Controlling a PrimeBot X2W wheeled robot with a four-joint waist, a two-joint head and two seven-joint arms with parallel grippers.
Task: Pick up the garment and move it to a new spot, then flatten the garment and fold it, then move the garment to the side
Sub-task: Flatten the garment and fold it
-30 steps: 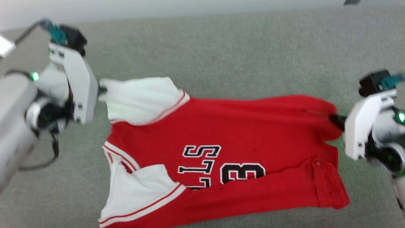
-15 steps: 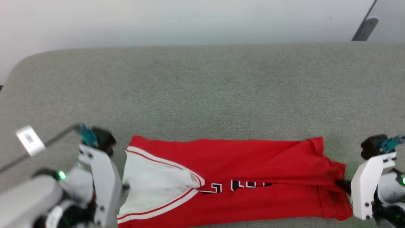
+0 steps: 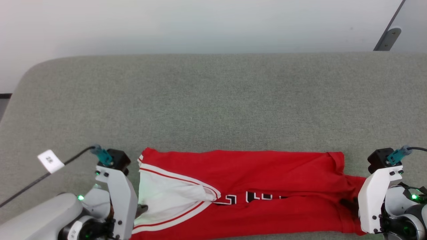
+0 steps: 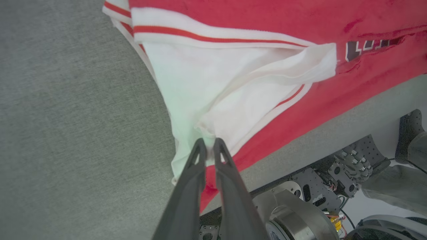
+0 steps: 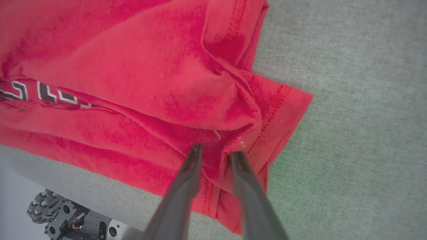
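The garment lies along the table's near edge as a long band, folded lengthwise. Its red back faces up and a strip of black lettering shows at the fold. My left gripper is at its left end, shut on the white sleeve; the left wrist view shows the fingertips pinching white cloth. My right gripper is at the hem end. In the right wrist view its jaws stand slightly apart, with a fold of red cloth lying loose between them.
The grey padded table stretches wide beyond the garment, up to a white wall. Its near edge runs just below the garment, with my wheeled base under it. A cable with a white tag lies at the left.
The head camera has tilted. Both grippers brought the garment's far edge toward me and down, folding it lengthwise and covering most of the lettering. The right jaws have parted slightly.
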